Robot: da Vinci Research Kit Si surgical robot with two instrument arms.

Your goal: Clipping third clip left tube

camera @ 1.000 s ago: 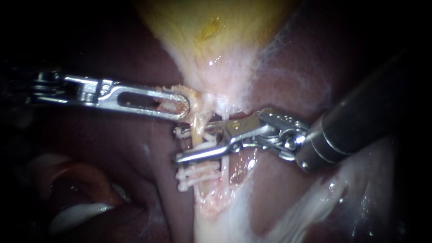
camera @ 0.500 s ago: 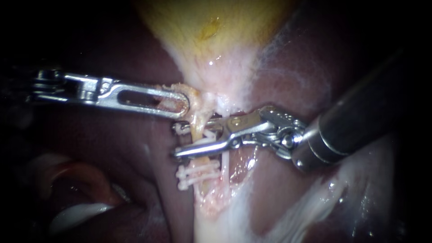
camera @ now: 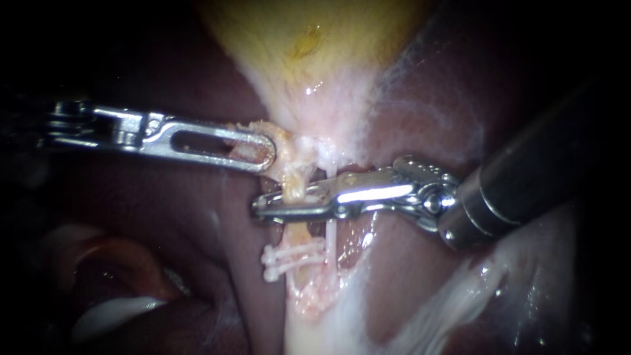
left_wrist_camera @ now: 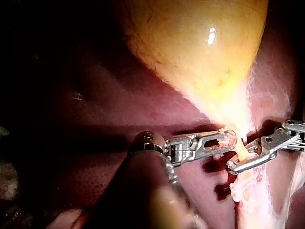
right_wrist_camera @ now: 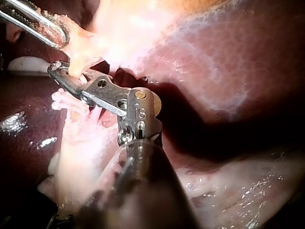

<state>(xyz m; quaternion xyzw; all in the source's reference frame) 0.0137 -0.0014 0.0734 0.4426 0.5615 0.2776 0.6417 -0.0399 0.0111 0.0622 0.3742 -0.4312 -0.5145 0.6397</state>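
Note:
My left instrument (camera: 266, 150) is shut on a tag of pale tissue at the gallbladder's neck, holding it to the left. The left tube (camera: 294, 187) runs down from there, yellowish and thin. Just below that grip, my right instrument (camera: 264, 206) has its jaws shut across the tube from the right. Two white clips (camera: 289, 258) sit on the tube lower down. A thinner white right tube (camera: 330, 230) passes behind the right jaws. The left wrist view shows both instruments, left (left_wrist_camera: 228, 139) and right (left_wrist_camera: 237, 165), meeting at the tube. In the right wrist view the jaws (right_wrist_camera: 61, 72) pinch the tube.
The yellow gallbladder (camera: 315, 52) fills the upper middle. Dark red liver (camera: 427, 105) lies on both sides. White fatty tissue (camera: 420, 315) spreads at the lower right. The right instrument's dark shaft (camera: 532, 177) crosses from the right.
The right instrument's jaws, open around the left tube a second ago, have shut on it above the two clips. The left instrument has kept its hold.

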